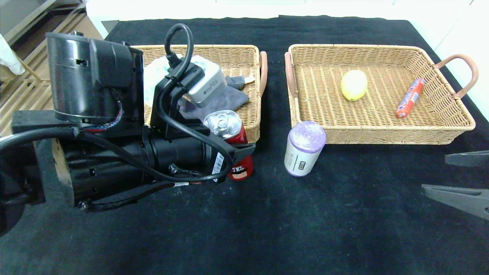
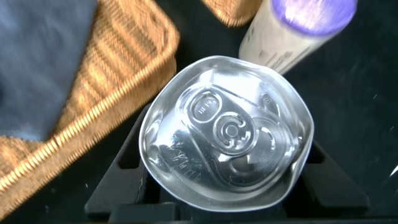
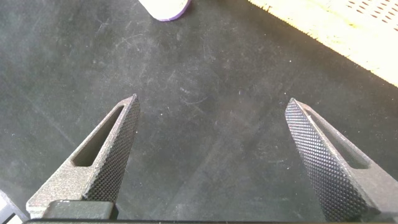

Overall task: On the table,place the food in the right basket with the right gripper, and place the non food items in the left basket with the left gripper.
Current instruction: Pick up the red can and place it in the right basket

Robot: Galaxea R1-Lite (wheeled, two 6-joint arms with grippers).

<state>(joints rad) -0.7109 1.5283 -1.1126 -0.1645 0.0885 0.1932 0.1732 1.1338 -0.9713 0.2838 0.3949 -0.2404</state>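
Note:
My left gripper (image 1: 238,152) is shut on the red soda can (image 1: 231,131), whose dented silver top (image 2: 227,134) fills the left wrist view. The can is just off the front right corner of the left basket (image 1: 244,49); whether it rests on the table (image 1: 267,221) I cannot tell. A purple roll (image 1: 304,149) with a white label stands upright beside it. In the left basket lie a grey cloth (image 1: 225,100) and a light-blue sponge (image 1: 153,72). The right basket (image 1: 382,130) holds a lemon (image 1: 353,84) and a sausage (image 1: 410,97). My right gripper (image 1: 454,177) hangs open at the right edge.
The left arm's bulk hides much of the left basket and the table's left side. The baskets' brown handles (image 1: 263,72) face each other across a narrow gap. Bare black cloth (image 3: 211,74) lies under the right gripper (image 3: 211,106).

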